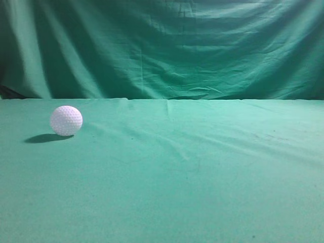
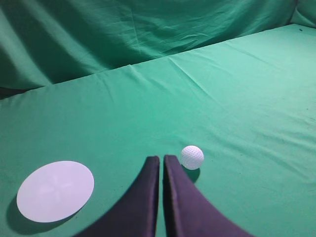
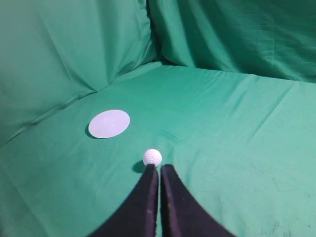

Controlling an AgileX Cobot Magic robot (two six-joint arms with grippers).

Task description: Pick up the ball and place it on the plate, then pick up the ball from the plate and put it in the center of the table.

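The white dimpled golf ball (image 1: pixel 66 120) rests on the green cloth table (image 1: pixel 192 172), at the left in the exterior view. No gripper shows in that view. In the left wrist view the ball (image 2: pixel 192 157) lies just beyond and right of my shut left gripper (image 2: pixel 161 159), and the flat white round plate (image 2: pixel 55 190) lies to the left on the cloth. In the right wrist view the ball (image 3: pixel 152 157) lies just past my shut right gripper (image 3: pixel 159 167), and the plate (image 3: pixel 109 123) lies farther off to the left. Both grippers are empty.
A draped green backdrop curtain (image 1: pixel 167 45) hangs behind the table and along its sides (image 3: pixel 59 54). The plate is out of the exterior view.
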